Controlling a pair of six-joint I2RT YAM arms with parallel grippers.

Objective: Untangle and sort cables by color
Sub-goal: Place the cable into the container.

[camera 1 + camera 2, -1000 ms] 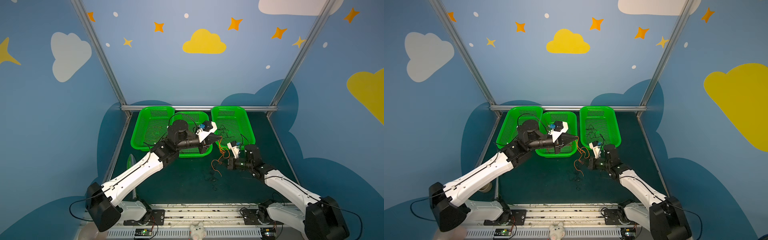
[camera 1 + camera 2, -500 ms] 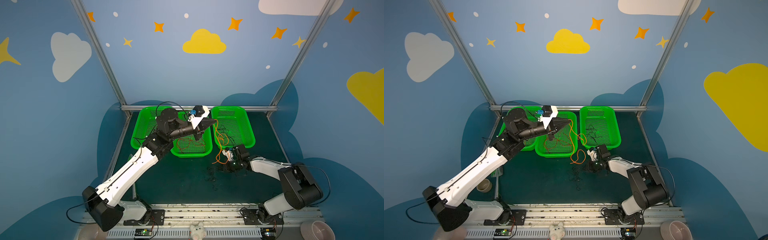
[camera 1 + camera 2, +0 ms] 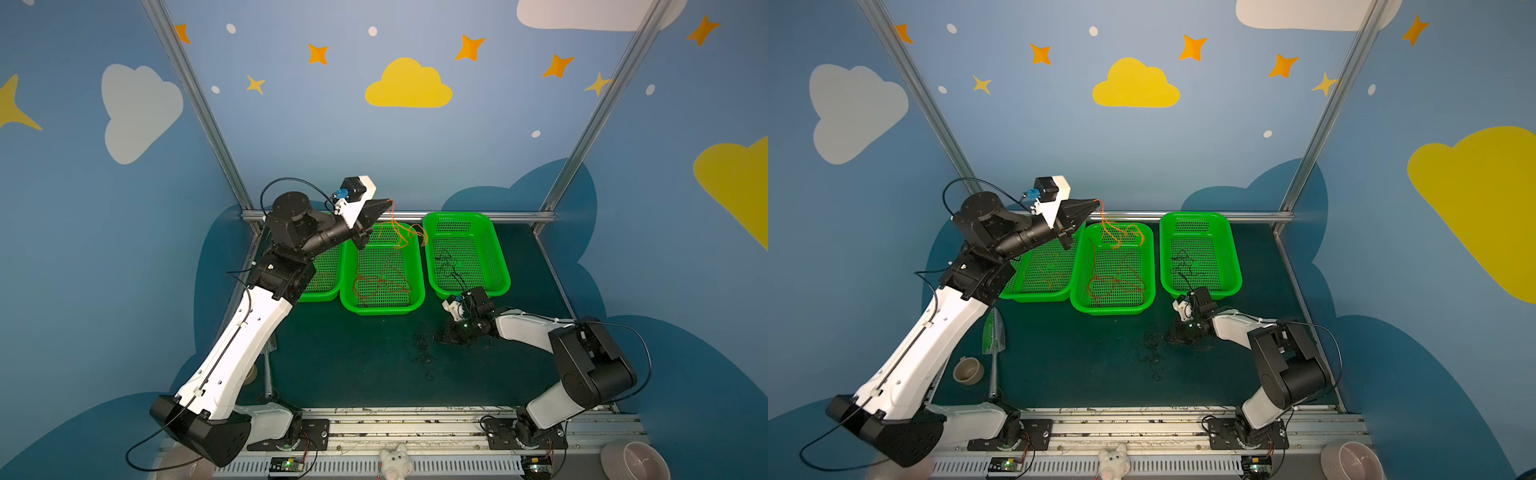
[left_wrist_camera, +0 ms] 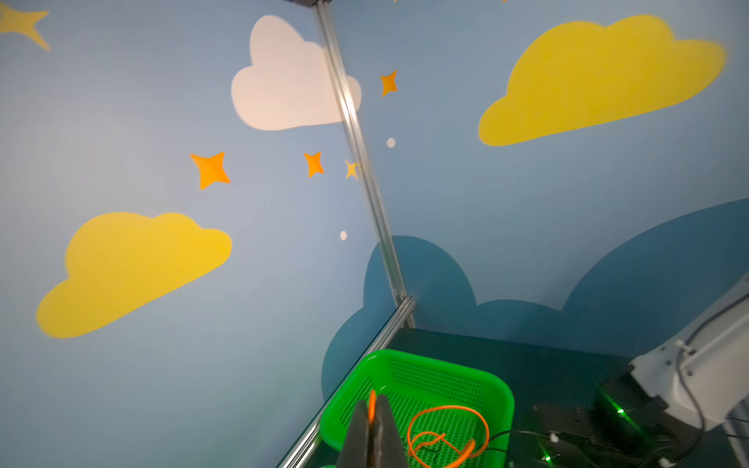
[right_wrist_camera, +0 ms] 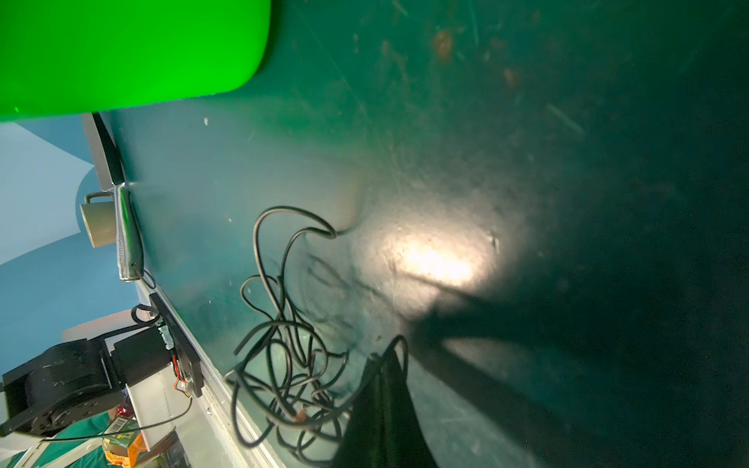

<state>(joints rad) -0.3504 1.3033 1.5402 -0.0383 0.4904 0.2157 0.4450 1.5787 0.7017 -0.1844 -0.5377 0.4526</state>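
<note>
My left gripper point(image 3: 388, 202) point(image 3: 1098, 202) is raised above the back of the middle green basket point(image 3: 382, 309). It is shut on an orange cable point(image 3: 405, 235) point(image 4: 446, 407), which hangs in loops from the fingertips point(image 4: 381, 409) into that basket. More reddish-orange cables point(image 3: 374, 286) lie on the basket floor. Low over the mat, my right gripper point(image 3: 446, 336) point(image 5: 383, 356) is shut on a strand of the black cable tangle point(image 3: 424, 345) point(image 5: 283, 364). Black cables point(image 3: 446, 262) lie in the right basket point(image 3: 500, 266). Thin red ones point(image 3: 1046, 270) lie in the left basket point(image 3: 1034, 295).
The three baskets stand side by side at the back of the dark green mat. A beige cup point(image 3: 968, 370) and a long tool in a green wrapper point(image 3: 992, 332) lie on the mat near its left edge. A pink bowl point(image 3: 1350, 461) sits at the front right corner.
My left gripper has risen and swung back and left, pulling the orange cable clear of the tangle and over the middle basket. My right gripper has dropped lower and to the left onto the black tangle.
</note>
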